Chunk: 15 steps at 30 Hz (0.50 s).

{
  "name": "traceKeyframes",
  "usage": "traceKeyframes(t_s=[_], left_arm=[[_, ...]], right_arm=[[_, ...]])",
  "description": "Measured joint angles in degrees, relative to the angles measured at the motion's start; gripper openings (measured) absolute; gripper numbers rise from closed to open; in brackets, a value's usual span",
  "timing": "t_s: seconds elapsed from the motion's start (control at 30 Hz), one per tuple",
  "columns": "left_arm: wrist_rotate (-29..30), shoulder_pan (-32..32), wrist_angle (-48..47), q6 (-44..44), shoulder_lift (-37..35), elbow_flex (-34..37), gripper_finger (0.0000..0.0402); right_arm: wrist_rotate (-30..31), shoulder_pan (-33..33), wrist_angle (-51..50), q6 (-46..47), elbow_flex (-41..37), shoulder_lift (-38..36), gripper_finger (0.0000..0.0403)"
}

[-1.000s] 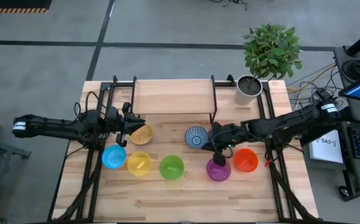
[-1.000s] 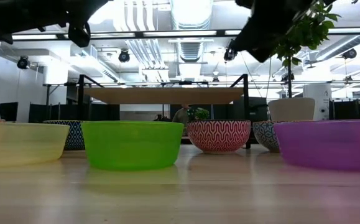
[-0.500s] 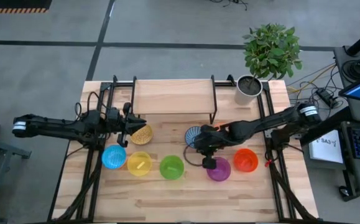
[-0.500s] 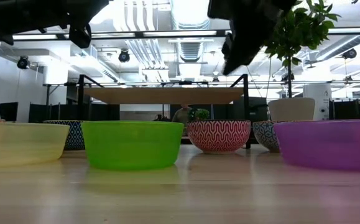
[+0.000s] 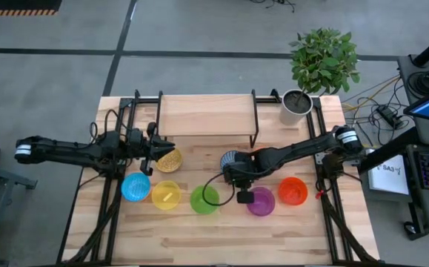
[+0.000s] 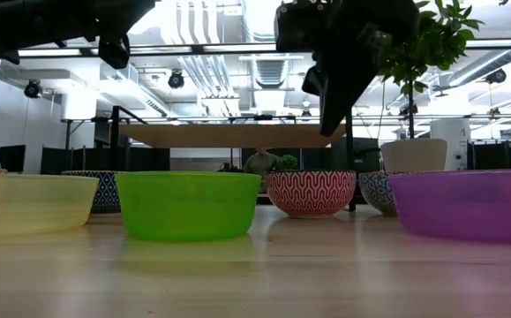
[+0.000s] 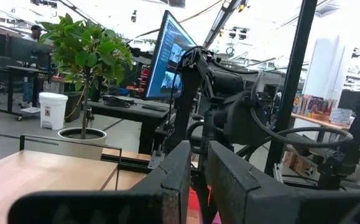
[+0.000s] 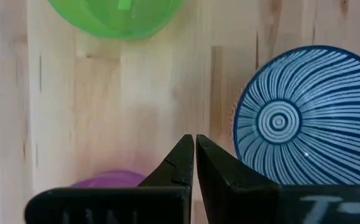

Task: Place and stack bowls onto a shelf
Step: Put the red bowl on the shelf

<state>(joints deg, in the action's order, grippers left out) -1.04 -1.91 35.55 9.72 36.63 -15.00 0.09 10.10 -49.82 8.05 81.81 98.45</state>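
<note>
Five plain bowls stand in a row on the table: light blue (image 5: 135, 187), yellow (image 5: 165, 195), green (image 5: 204, 199), purple (image 5: 260, 200) and orange-red (image 5: 293, 190). Behind them sit the gold-speckled bowl (image 5: 169, 159) and the blue-and-white bowl (image 5: 234, 157). A red-and-white patterned bowl (image 6: 311, 193) shows only in the low view, below the shelf (image 5: 207, 115). My right gripper (image 8: 194, 142) is shut, points down and hovers above bare table beside the blue-and-white bowl (image 8: 298, 121). My left gripper (image 5: 155, 153) is slightly open, level and raised next to the gold-speckled bowl.
A grey pot with a green plant (image 5: 296, 106) stands at the table's far right corner, beside the shelf's black legs (image 5: 255, 119). A black cable loop (image 5: 229, 190) hangs from the right arm above the green and purple bowls. Bare wood lies along the near edge (image 5: 221, 237).
My right gripper has turned and come lower, staying beside the blue-and-white bowl, still pointing down. No bowl has moved.
</note>
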Motion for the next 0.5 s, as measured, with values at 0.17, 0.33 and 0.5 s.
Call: traceKeyframes(t_s=[0.17,0.33,0.5], left_arm=[[-0.01,0.0,0.01,-0.01,0.05,0.0,0.004],[0.0,0.0,0.02,-0.01,0.14,0.0,0.004],[0.0,0.0,0.02,-0.02,0.21,0.0,0.004]], right_arm=[[7.1,-1.03,-6.0,0.7,1.81,-0.52,0.0009],[13.56,-2.0,-6.62,4.23,2.16,-2.2,0.0009],[13.43,-2.0,-3.91,4.34,2.16,-2.4,0.0009]])
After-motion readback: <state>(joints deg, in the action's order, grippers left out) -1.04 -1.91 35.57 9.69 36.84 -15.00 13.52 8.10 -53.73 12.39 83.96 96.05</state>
